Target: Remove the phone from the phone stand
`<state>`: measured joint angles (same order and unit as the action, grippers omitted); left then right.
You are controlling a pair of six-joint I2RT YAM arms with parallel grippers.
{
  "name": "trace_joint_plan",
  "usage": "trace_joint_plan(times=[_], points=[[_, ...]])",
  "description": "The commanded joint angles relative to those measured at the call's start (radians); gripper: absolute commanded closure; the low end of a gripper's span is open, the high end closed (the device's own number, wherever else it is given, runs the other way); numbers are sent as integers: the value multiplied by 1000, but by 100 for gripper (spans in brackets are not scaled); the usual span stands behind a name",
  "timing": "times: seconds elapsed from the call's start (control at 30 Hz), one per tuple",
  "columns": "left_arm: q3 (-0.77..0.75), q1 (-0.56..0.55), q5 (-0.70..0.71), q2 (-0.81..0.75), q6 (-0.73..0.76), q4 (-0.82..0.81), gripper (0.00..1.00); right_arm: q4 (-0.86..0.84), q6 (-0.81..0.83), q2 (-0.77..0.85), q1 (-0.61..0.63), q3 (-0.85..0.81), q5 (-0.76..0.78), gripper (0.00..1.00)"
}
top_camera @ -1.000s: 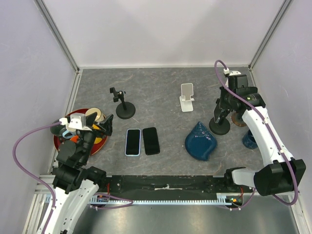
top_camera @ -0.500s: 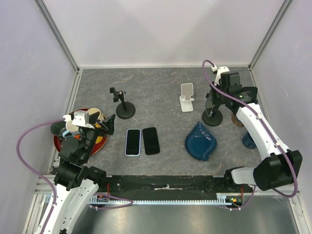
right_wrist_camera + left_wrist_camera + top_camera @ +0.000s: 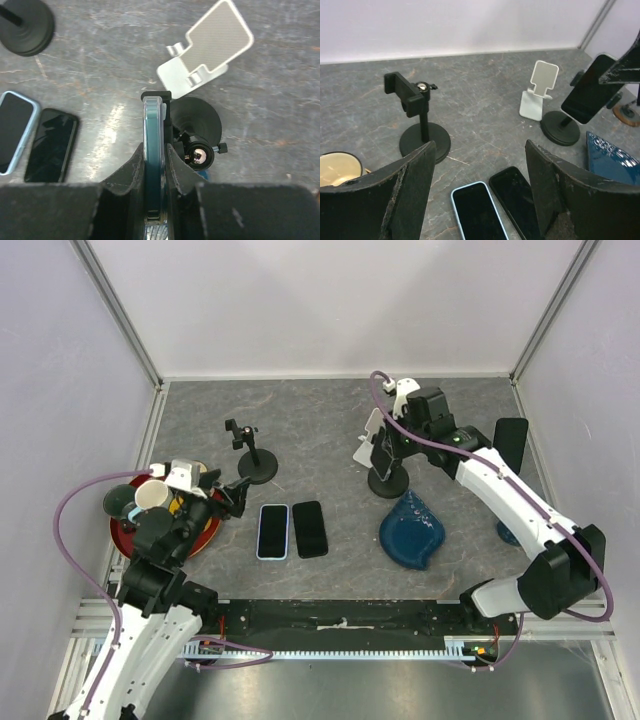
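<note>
My right end effector (image 3: 385, 452), clamped on the phone (image 3: 587, 90), has swung left across the worktop (image 3: 320, 410) from the right wall. The phone, seated in the phone stand (image 3: 200, 120), now sits just beside the white stand (image 3: 212, 42), well apart from the worktop's edges. My left end effector (image 3: 479, 150) hangs spread open.

text: none legible | labels: 0 | brands: 0
</note>
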<state>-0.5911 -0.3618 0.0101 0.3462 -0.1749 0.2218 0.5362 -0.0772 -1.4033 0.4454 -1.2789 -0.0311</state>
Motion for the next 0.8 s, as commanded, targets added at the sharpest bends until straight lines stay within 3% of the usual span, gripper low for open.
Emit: trace_joint_plan(times=[0.0, 0.4, 0.6, 0.67, 0.77], points=[[-9, -2, -125, 62, 3, -44, 22, -70, -136, -3, 71, -82, -85, 100], [-67, -3, -280, 223, -55, -38, 21, 13, -197, -79, 240, -111, 25, 100], [-116, -54, -260, 284, -106, -16, 20, 2, -211, -109, 314, -111, 148, 82], [-128, -90, -228, 315, -115, -10, 21, -22, -217, -103, 326, -93, 151, 69], [-153, -242, -65, 359, -130, 2, 20, -56, -231, -77, 331, -62, 151, 54]])
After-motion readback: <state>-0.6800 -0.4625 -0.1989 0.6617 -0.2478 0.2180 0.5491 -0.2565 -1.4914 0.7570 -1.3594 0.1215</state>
